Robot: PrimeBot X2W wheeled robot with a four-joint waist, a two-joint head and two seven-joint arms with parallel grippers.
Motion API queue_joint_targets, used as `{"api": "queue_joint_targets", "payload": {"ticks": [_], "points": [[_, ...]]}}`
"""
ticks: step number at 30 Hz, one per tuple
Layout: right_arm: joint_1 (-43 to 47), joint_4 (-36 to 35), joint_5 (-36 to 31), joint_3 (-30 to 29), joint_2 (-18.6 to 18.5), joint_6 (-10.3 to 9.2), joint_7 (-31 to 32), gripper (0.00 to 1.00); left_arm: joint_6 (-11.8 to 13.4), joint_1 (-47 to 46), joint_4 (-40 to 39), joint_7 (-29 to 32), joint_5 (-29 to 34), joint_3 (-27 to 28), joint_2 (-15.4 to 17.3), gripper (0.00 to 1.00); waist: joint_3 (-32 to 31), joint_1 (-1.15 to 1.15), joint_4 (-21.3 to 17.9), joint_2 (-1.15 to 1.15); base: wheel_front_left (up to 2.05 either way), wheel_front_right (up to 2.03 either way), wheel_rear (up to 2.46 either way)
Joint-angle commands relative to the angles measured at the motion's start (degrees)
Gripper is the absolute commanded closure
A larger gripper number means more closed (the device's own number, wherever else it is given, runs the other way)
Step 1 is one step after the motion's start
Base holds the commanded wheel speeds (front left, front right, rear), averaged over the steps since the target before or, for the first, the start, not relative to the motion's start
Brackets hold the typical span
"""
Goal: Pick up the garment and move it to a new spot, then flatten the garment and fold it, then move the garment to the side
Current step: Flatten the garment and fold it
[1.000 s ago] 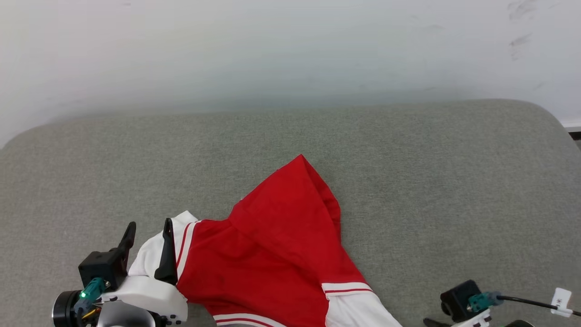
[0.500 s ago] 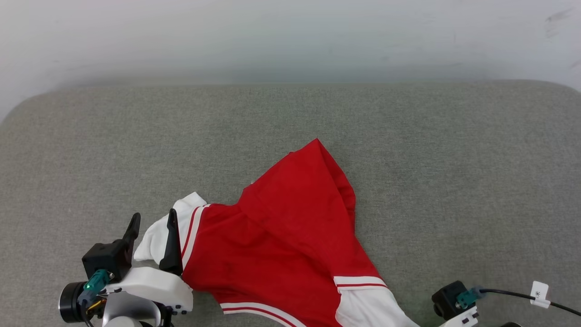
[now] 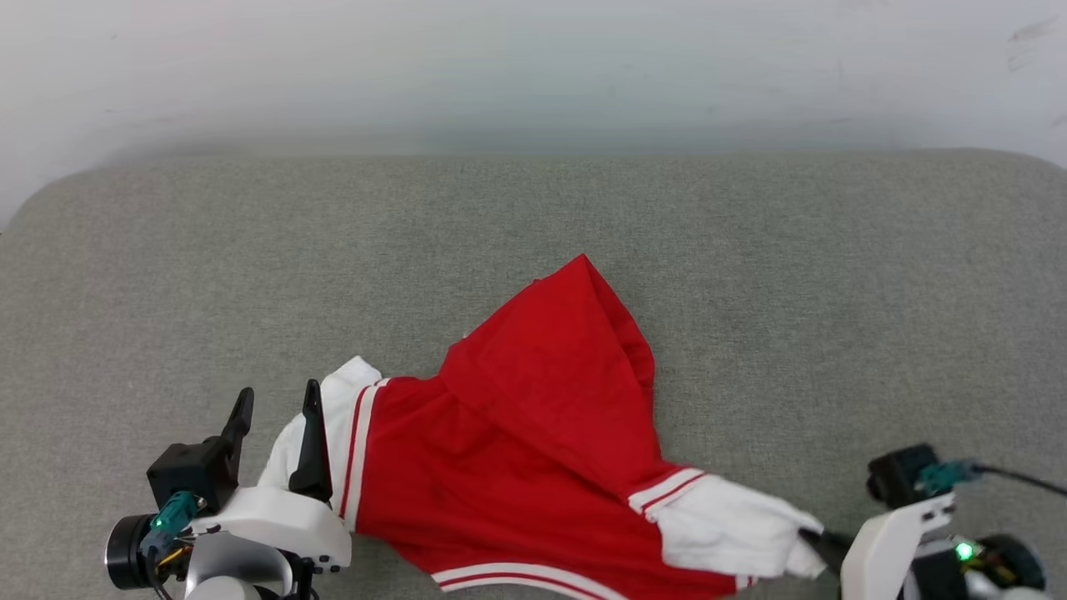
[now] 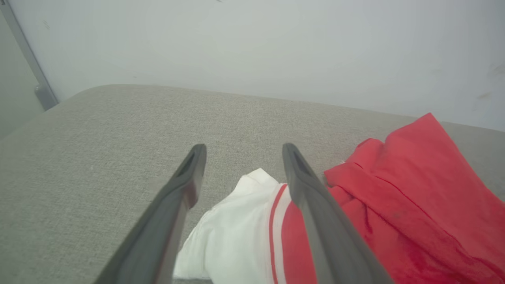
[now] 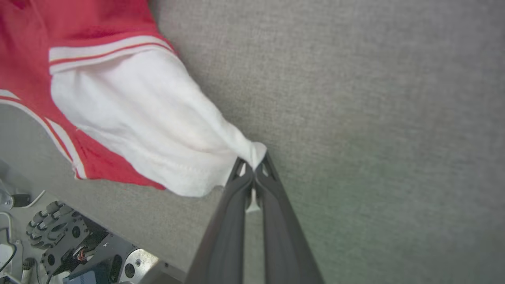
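Observation:
The red garment (image 3: 533,433) lies crumpled on the grey cushioned surface (image 3: 533,217), its hem corner pointing to the far side. Its left white sleeve (image 4: 232,232) sits between the fingers of my left gripper (image 3: 275,400), which stands open over it. My right gripper (image 5: 252,163) is shut on the tip of the right white sleeve (image 5: 150,122), and in the head view this sleeve (image 3: 725,525) stretches rightwards to that gripper (image 3: 821,540). Red-and-white striped trim (image 3: 667,492) borders both sleeves.
A pale wall (image 3: 533,67) rises behind the surface. The near edge of the surface (image 5: 118,221) shows in the right wrist view, with my wheeled base (image 5: 59,236) below it. Bare grey fabric spreads to the far side and right.
My right gripper has come up into view and pulled the right white sleeve out to the right. The head camera shifted between the first two frames. The left gripper stays open over the left sleeve.

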Motion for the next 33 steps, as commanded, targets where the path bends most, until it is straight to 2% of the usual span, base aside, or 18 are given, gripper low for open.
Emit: {"api": "queue_joint_targets", "payload": {"ticks": [1, 7, 11, 16, 17, 18, 19, 29, 33], "points": [[-1.8, -0.9, -1.0, -2.1, -0.6, -0.06, 0.2, 1.00, 0.2, 0.0, -0.2, -0.3, -0.1, 0.1, 0.1, 0.00, 0.2, 0.00, -0.3, 0.00, 0.00, 0.00, 0.00], [-6.4, -0.1, -1.8, -10.5, -0.5, -0.06, 2.4, 1.00, 0.5, -0.8, -0.4, 0.1, 0.0, -0.3, 0.3, 0.00, 1.1, 0.00, -0.7, 0.00, 0.00, 0.00, 0.00], [-9.4, 4.2, -1.8, -16.2, -0.7, -0.06, 4.1, 1.00, 0.1, -1.7, -0.2, 0.1, 0.1, -0.8, 0.2, 0.00, 2.6, 0.00, -0.1, 0.00, 0.00, 0.00, 0.00], [-11.5, 9.8, -2.5, -21.8, 1.0, -0.06, 3.9, 1.00, -0.2, -2.9, 0.5, -0.1, 0.1, -1.0, 0.3, 0.00, 4.8, 0.00, 0.6, 0.00, 0.00, 0.00, 0.00], [-11.9, 10.4, -2.4, -22.3, 1.6, -0.06, 3.3, 0.89, -0.2, -3.0, 0.6, -0.2, 0.1, -1.1, 0.2, 0.00, 5.2, 0.00, 0.7, 0.00, 0.00, 0.00, 0.00], [-12.2, 10.8, -1.9, -22.7, 2.3, -0.06, 2.6, 0.51, -0.2, -3.1, 0.8, -0.2, 0.1, -1.1, 0.2, 0.00, 5.4, 0.00, 0.7, 0.00, 0.00, 0.00, 0.00], [-12.1, 10.9, -1.8, -22.8, 2.7, -0.05, 1.9, 0.00, -0.2, -3.1, 1.0, -0.3, 0.1, -1.1, 0.3, 0.00, 5.5, 0.00, 0.7, 0.00, 0.00, 0.00, 0.00], [-7.8, 6.8, -5.7, -23.4, 5.5, -0.06, -9.1, 0.00, -0.4, -3.0, 2.5, -0.1, -0.1, -1.0, 1.3, 0.00, 2.4, 0.00, 0.0, 0.00, 0.00, 0.00, 0.00], [-4.8, 3.1, -10.2, -22.7, 6.7, -0.05, -15.5, 0.00, 0.1, -1.2, 2.4, 0.3, -0.3, -0.8, 2.0, 0.00, -0.4, 0.00, -0.8, 0.00, 0.00, 0.00, 0.00]]}}
